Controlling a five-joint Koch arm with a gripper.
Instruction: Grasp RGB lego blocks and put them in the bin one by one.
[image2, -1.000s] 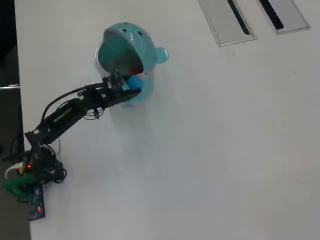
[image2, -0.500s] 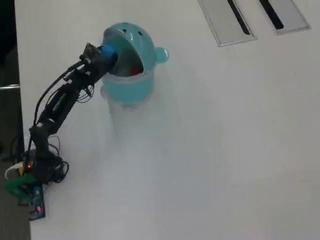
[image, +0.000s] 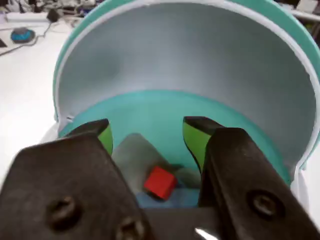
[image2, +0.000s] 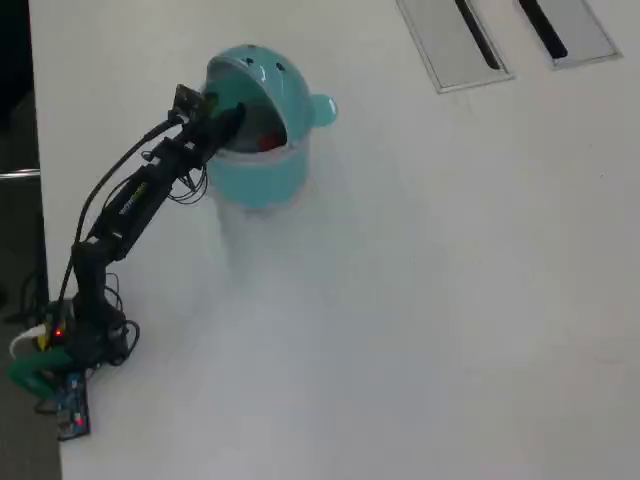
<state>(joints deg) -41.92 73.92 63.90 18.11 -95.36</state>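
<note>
The teal bin (image2: 262, 172) stands at the table's upper left in the overhead view, its hood (image: 200, 60) filling the wrist view. A red lego block (image: 160, 182) lies on the bin's floor, tilted, and shows as a red spot (image2: 268, 143) from above. Just below it a blue block (image: 172, 198) lies partly hidden by my gripper's body. My gripper (image: 147, 127) hangs over the bin's mouth, open, its green-lined fingers (image: 194, 137) wide apart with nothing between them. From overhead the gripper (image2: 232, 115) reaches in from the bin's left side.
Two grey recessed panels (image2: 455, 45) (image2: 565, 30) sit at the table's top right. The arm's base (image2: 60, 345) with cables stands at the lower left, by the table's left edge. Cables and small devices (image: 22, 35) lie beyond the bin.
The gripper carried the blue block from the bin's front up to its left rim. Now the jaws are open and empty, and the blue block lies inside the bin.
</note>
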